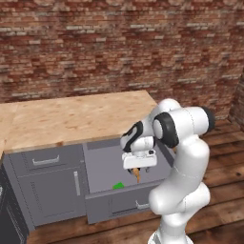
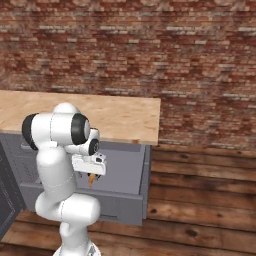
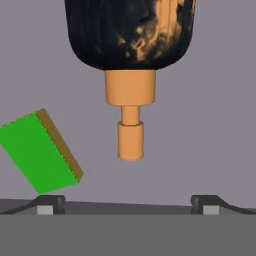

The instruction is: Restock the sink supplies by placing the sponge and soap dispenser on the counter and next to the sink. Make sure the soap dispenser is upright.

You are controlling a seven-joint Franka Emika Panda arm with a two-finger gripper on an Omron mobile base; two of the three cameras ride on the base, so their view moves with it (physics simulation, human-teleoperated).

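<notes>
The robot is at the pickup step, with both supplies in the open dark grey drawer (image 1: 102,164) under the tan wood-grain table (image 1: 76,116). Its claw (image 3: 128,204) hangs released, empty, above the black-and-orange soap dispenser (image 3: 130,75) at twelve o'clock. The bright-green square sponge (image 3: 37,152) lies at nine o'clock. The next move probably calls for descending to straddle the bottle, then clenching.
</notes>
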